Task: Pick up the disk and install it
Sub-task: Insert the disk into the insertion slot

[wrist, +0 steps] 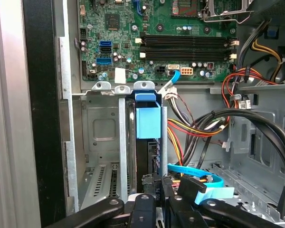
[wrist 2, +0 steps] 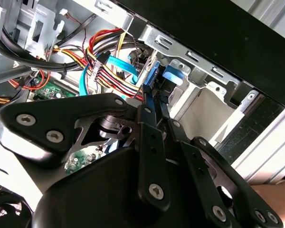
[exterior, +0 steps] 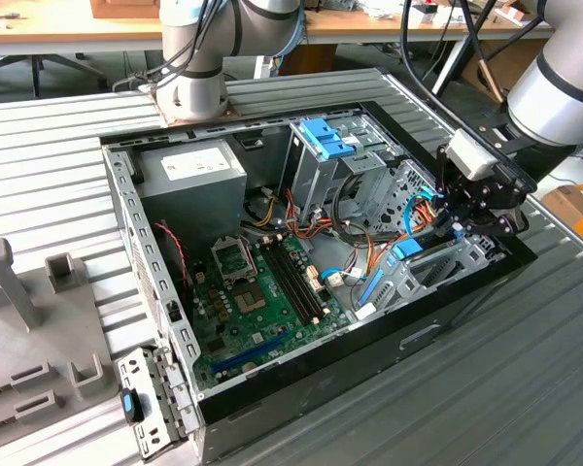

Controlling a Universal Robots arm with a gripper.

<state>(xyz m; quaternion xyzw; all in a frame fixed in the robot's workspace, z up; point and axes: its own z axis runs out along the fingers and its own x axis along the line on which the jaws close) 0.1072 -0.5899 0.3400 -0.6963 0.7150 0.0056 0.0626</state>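
First wrist view: the claw (wrist: 156, 183) is nearest the lens, narrowed to a slim gap and clamped on the near edge of the disk (wrist: 147, 121). The disk stands on edge inside the grey metal drive bay (wrist: 102, 128), between two upright rails, with its blue end tab towards the motherboard. A light blue flat cable (wrist: 210, 192) crosses just beside the claw. A bundle of coloured power leads (wrist: 199, 128) runs beside the bay. Beyond the bay lies the green motherboard (wrist: 118, 28) with its black memory slots (wrist: 185, 42).

Second wrist view: the claw (wrist 2: 154, 92) reaches into the same bay, and the disk's blue carrier (wrist 2: 173, 73) shows just past its tips.

Exterior view: the claw (exterior: 457, 228) hangs over the bay at the right of the open computer case (exterior: 369, 359), with the disk's blue tab (exterior: 408, 249) below it. Further back in the case stand a tall grey cage with a blue latch (exterior: 325, 136) and the power supply (exterior: 194, 170). A grey bracket with a small blue clip (exterior: 141, 398) lies on the ribbed tabletop (exterior: 486, 388) at lower left, outside the case. The arm's base (exterior: 196, 68) is mounted behind the case.
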